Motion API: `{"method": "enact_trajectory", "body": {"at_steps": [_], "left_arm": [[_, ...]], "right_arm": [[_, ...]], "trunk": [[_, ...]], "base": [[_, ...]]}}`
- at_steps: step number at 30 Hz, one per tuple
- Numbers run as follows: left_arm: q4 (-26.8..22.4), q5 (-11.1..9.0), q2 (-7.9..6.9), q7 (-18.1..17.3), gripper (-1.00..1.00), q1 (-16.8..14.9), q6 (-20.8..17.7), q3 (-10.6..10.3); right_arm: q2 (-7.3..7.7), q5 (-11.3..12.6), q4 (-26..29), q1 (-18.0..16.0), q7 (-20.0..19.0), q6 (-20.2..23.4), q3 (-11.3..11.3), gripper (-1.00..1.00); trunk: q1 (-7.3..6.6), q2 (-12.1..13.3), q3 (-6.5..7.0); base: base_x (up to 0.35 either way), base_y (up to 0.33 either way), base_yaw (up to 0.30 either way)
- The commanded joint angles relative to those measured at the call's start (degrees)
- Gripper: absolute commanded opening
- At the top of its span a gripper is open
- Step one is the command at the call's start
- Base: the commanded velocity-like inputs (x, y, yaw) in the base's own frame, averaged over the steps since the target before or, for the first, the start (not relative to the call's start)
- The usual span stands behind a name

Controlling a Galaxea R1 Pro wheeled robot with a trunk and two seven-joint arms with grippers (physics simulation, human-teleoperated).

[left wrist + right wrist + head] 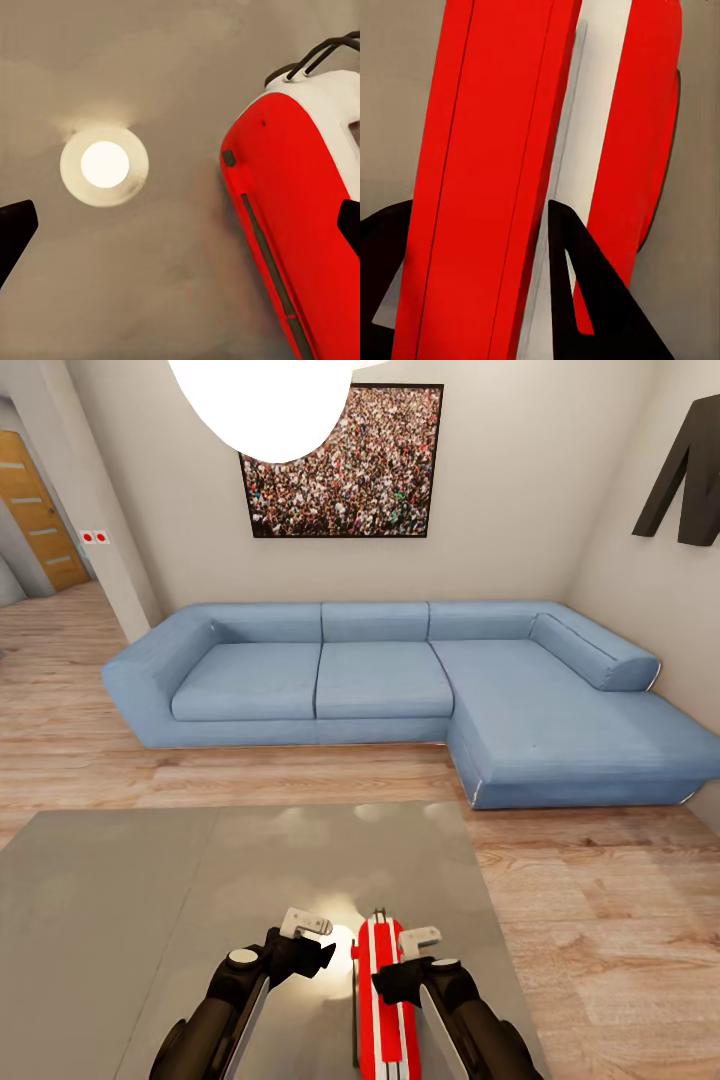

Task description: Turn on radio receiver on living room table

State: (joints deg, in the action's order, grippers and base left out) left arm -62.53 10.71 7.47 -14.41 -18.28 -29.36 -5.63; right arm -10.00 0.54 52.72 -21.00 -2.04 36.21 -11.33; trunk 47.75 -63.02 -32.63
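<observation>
Right gripper (398, 957) is nearest, low on the near end of the table (120, 900), sitting directly over the radio receiver (380, 1000). In the right wrist view its dark fingers (585, 292) sit either side of one red slab of the radio receiver (502, 172), jaws narrow. Actual contact I can't tell: one finger is cut off at the frame corner, and the white edge band runs behind the other.

Left gripper (318, 940) sits just beside the radio, on its left, above bare tabletop. Left wrist view: only two dark fingertips (15, 232) at the frame edges, wide apart, nothing between them but the table (150, 300), a round lamp reflection (104, 165) and part of the radio. The radio receiver (300, 225) lies to one side there, red shell with a dark slot, wire handle half cut off.

Radio stands on edge near the table's front right, its lower end cropped by the frame and partly masked by the right arm. Dial and grille not visible.

Beyond the table: light wood floor (600, 900), blue L-shaped sofa (400, 680), crowd photo (345, 470) on the wall, its corner hidden behind the white pendant lamp (265, 400). Dark wall letter (690, 470) cut off at right. Wooden door (35, 520) far left.
</observation>
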Motion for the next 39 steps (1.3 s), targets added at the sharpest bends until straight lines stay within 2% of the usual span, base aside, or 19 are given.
{"method": "enact_trajectory", "body": {"at_steps": [1,5,7,8,9,10,11,12,15,17,24,28,30,33,34,35,36,38,39], "left_arm": [[0.0,0.0,0.00,0.0,1.00,0.0,0.0,0.0],[0.0,0.0,0.00,0.0,1.00,0.0,0.0,0.0],[0.0,0.0,0.00,0.0,1.00,0.0,0.0,0.0],[0.0,0.0,0.00,0.0,1.00,0.0,0.1,0.0],[0.0,0.0,0.00,0.0,1.00,0.0,0.1,0.0],[0.0,0.0,0.00,0.0,1.00,0.0,0.1,0.0],[0.0,0.0,0.00,0.0,1.00,0.0,0.1,0.0],[0.0,0.0,0.00,0.0,1.00,0.0,0.1,0.0],[0.0,0.0,0.00,0.0,1.00,0.0,0.1,0.0],[0.0,0.0,0.00,0.0,1.00,0.0,0.1,0.0],[0.0,0.0,0.00,0.0,1.00,0.0,0.1,0.0],[0.0,0.0,0.00,0.0,1.00,0.0,0.1,0.0],[0.0,0.0,0.00,0.0,1.00,0.0,0.1,0.0],[0.0,0.0,0.00,-0.1,1.00,0.0,0.1,0.0],[0.0,0.0,0.00,-0.1,1.00,0.0,0.1,0.0],[0.0,0.0,0.00,-0.1,1.00,0.0,0.1,0.0],[0.0,0.0,0.00,-0.1,1.00,0.0,0.1,0.0],[0.0,0.0,0.00,-0.1,1.00,0.0,0.1,0.0],[-0.1,0.0,0.00,-0.1,1.00,0.0,0.1,0.0]], "right_arm": [[0.00,0.1,0.1,0.0,0.0,0.0,0.0,-1.00],[0.00,0.0,1.7,0.0,-0.2,0.2,0.1,-1.00],[0.00,0.0,6.3,0.0,-0.3,1.0,0.0,-1.00],[0.00,-0.1,12.5,0.0,-0.3,3.4,0.2,-1.00],[0.00,-0.1,16.2,0.0,-0.3,5.9,0.2,-1.00],[0.00,-0.1,21.8,0.0,-0.3,10.9,0.3,-1.00],[0.00,-0.2,23.5,0.0,-0.3,12.6,0.3,-1.00],[0.00,-0.2,28.3,0.0,-0.3,17.3,0.4,-1.00],[0.00,-0.2,33.2,0.0,-0.3,22.4,0.6,-1.00],[0.00,-0.3,34.5,0.0,-0.3,23.8,0.7,-1.00],[0.00,-0.6,36.6,0.0,-0.3,23.8,1.2,-1.00],[1.90,-1.1,37.2,0.0,0.7,23.8,1.7,-1.00],[2.62,-1.6,37.3,0.0,4.2,23.8,1.8,-1.00],[2.90,-2.6,37.3,0.0,12.8,23.8,1.8,-1.00],[2.95,-3.0,37.3,0.0,17.0,23.8,1.7,-1.00],[3.00,-3.3,37.4,0.0,22.9,23.8,1.5,-1.00],[3.05,-3.5,37.3,0.0,26.4,23.8,1.4,-1.00],[3.14,-3.7,37.2,0.0,31.5,23.8,0.4,-1.00],[3.17,-3.8,37.2,0.0,32.5,23.8,-0.1,-1.00]], "trunk": [[0.00,0.0,0.00],[0.00,0.0,0.00],[0.00,0.0,0.00],[0.00,0.0,0.00],[0.00,0.0,0.00],[0.00,0.0,0.00],[0.00,0.0,0.00],[0.00,0.0,0.00],[0.00,0.0,0.00],[0.00,0.0,0.00],[0.00,0.0,0.00],[0.00,0.0,0.00],[0.00,0.0,0.00],[0.00,0.0,0.00],[0.00,0.0,0.00],[0.00,0.0,0.00],[0.00,0.0,0.00],[0.00,0.0,0.00],[0.00,0.0,0.00]], "base": [[0.000,0.000,0.000],[0.000,0.000,0.000],[0.000,0.000,0.000],[0.000,0.000,0.000],[0.000,0.000,0.000],[0.000,0.000,0.000],[0.000,0.000,0.000],[0.000,0.000,0.000],[0.000,0.000,0.000],[0.000,0.000,0.000],[0.000,0.000,0.000],[0.000,0.000,0.000],[0.000,0.000,0.000],[0.000,0.000,0.000],[0.000,0.000,0.000],[0.000,0.000,0.000],[0.000,0.000,0.000],[0.000,0.000,0.000],[0.000,0.000,0.000]]}}
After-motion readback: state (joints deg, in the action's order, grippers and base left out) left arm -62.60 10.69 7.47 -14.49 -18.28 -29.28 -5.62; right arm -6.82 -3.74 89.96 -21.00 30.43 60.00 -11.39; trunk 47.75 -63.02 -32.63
